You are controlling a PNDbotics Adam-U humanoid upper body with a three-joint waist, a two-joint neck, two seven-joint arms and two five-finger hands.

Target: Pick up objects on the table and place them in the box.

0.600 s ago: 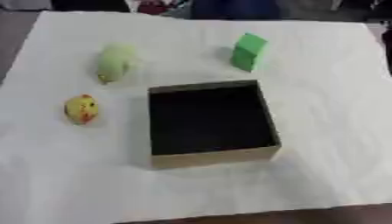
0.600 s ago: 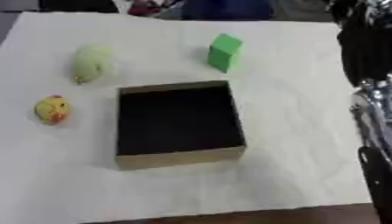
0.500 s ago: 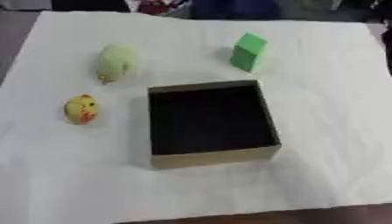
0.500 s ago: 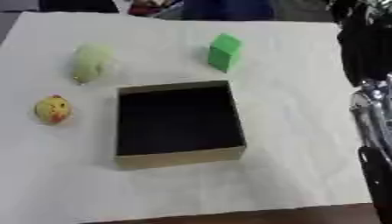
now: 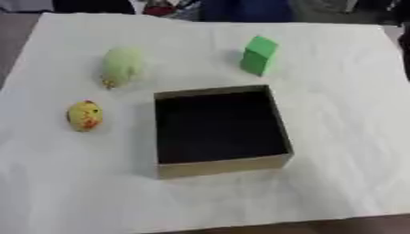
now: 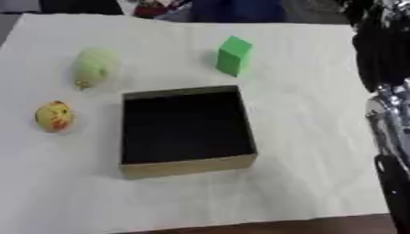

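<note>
1. The box sits open and empty at the middle of the table, its dark interior facing up.
2. The green block stands upright just beyond the box's far right corner. I judge it light and stiff, best taken across two flat opposite faces.
3. The pale green toy lies beyond the box's far left corner. It looks soft and rounded, perhaps plush, so I would wrap around its widest part.
4. The yellow toy rests left of the box, well apart from it: small, smooth, likely to roll, so I would pinch it from above.
5. My right arm shows along the right edge of the right eye view. I cannot tell how my right robot hand is set. My left robot hand is out of view.
</note>
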